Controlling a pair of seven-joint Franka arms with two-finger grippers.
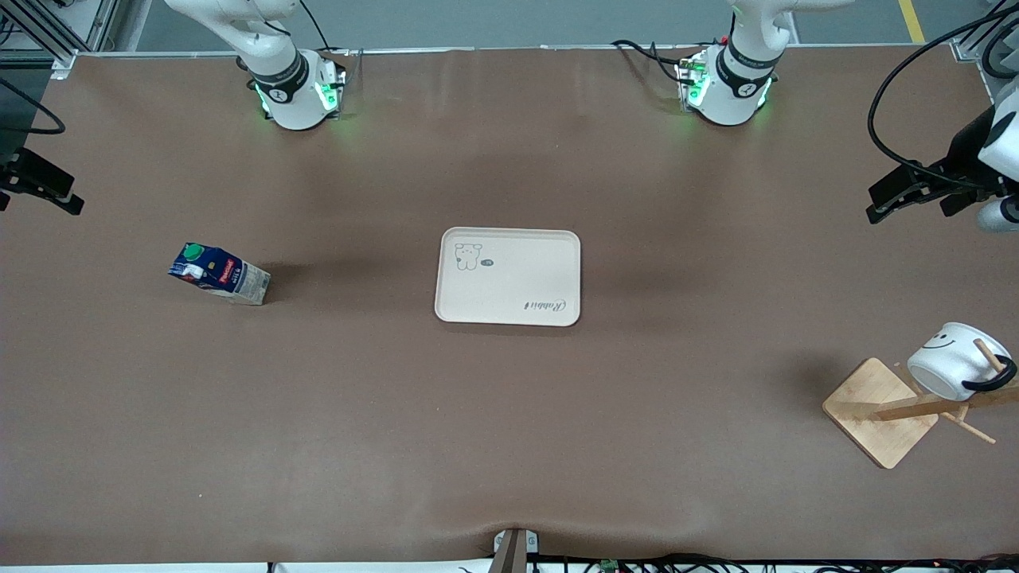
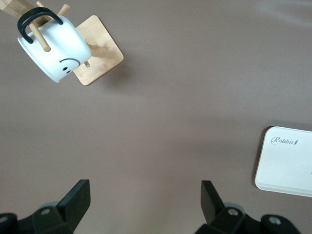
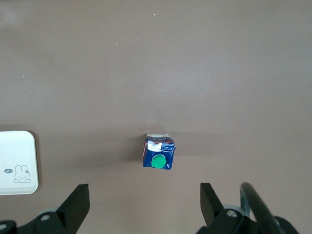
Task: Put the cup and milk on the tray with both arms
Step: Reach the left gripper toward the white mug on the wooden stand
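Front view puts the tray (image 1: 509, 278) flat at the middle of the table (image 1: 509, 446), bare, with its small animal drawing and cursive lettering facing up. The milk (image 1: 220, 273) stands on the table at nine o'clock from the tray, well apart from it, toward the right arm's end. The cup (image 1: 955, 362) hangs by its black handle on a peg of a wooden rack (image 1: 884, 410) at about four o'clock from the tray, toward the left arm's end, smiley face showing. The right gripper (image 3: 145, 207) hangs over bare table near the milk, fingers spread wide and grasping nothing. The left gripper (image 2: 146, 204) hangs over bare table between rack and tray, fingers likewise released.
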